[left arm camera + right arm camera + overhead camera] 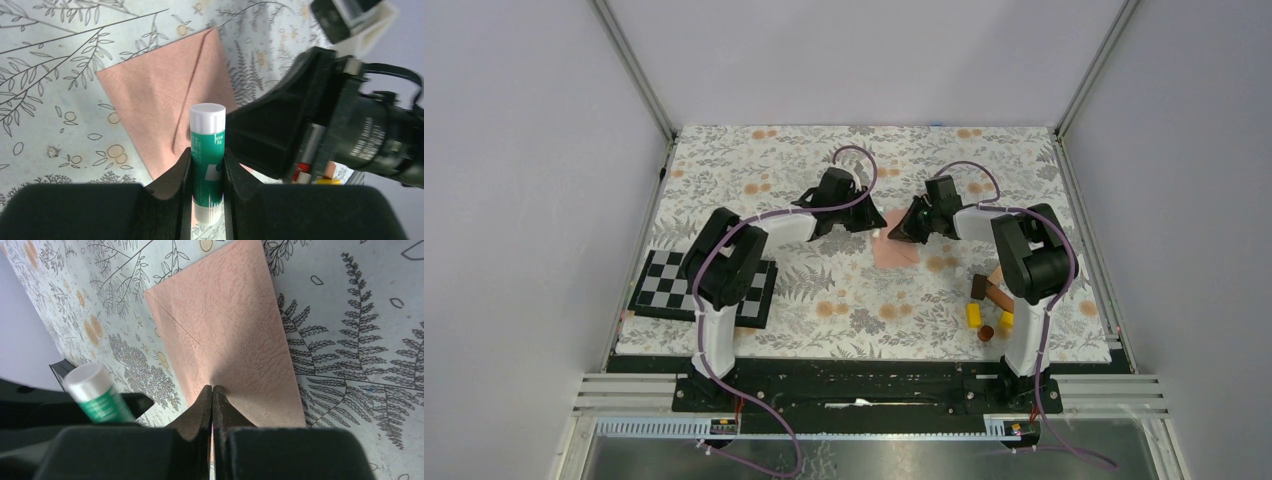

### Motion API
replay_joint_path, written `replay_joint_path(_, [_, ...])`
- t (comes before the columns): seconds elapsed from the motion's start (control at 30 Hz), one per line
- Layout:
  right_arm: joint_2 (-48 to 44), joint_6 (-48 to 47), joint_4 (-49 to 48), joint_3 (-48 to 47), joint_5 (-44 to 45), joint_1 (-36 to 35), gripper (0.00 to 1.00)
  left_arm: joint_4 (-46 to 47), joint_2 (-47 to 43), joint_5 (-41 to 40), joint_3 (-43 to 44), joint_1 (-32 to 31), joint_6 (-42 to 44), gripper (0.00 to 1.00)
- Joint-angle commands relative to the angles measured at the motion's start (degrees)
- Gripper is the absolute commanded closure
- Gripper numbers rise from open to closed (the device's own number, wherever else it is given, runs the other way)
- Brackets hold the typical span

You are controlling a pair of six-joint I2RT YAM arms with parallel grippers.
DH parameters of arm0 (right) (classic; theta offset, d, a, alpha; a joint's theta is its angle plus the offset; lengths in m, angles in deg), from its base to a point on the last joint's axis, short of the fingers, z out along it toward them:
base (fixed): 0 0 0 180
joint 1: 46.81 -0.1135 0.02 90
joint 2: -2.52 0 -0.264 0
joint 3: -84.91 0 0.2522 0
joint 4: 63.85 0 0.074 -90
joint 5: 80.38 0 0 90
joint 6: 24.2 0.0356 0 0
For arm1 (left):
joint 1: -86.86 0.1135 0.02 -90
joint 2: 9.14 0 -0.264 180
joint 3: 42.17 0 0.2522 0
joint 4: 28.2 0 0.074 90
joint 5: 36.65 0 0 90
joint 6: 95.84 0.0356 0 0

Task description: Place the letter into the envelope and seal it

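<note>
1. Starting nearest the arm bases, we find a checkerboard [704,290] beside the left arm and some yellow blocks [973,316] beside the right arm. Both lie well apart from the work and are best left alone.
2. Moving outward, our left claw [207,159] is closed partway around a green glue stick [207,140]. It grips the lower body, and the open glue end points down toward the envelope. The cap looks to be off, so we judge that glue can be spread now.
3. Our right claw [212,392] is fully closed, its tips together and touching the envelope [225,330] near its middle. We cannot tell whether a layer of paper is pinched between them.
4. Farther out, the salmon-pink envelope lies flat on the floral surface [824,300], mid-table, between the two claws. Its creases meet in a V, and the flap appears to be folded down. No letter is visible, so we cannot tell whether it is inside.
5. To seal well, we would let the right claw pin the envelope so it cannot slide. We would then run the stick lightly along the flap's edges only. Pressing hard could drag or wrinkle the thin paper.
</note>
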Motion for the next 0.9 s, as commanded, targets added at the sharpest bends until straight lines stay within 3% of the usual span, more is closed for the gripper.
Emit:
replay_joint_path(0.0, [1.7, -2.1, 2.5, -1.7, 1.4, -0.8, 1.0, 2.2, 3.0, -2.1, 1.8, 0.3, -0.3, 1.0])
replay_joint_path(0.4, [2.6, -1.9, 3.2, -3.7, 0.4, -0.2, 1.0, -6.9, 6.5, -9.1, 5.4, 0.5, 3.5, 1.0])
replay_joint_path(0.87, [3.6, -1.5, 3.4, -5.5, 0.3, 1.9, 1.0, -9.3, 7.4, -9.1, 5.9, 0.6, 4.2, 1.0])
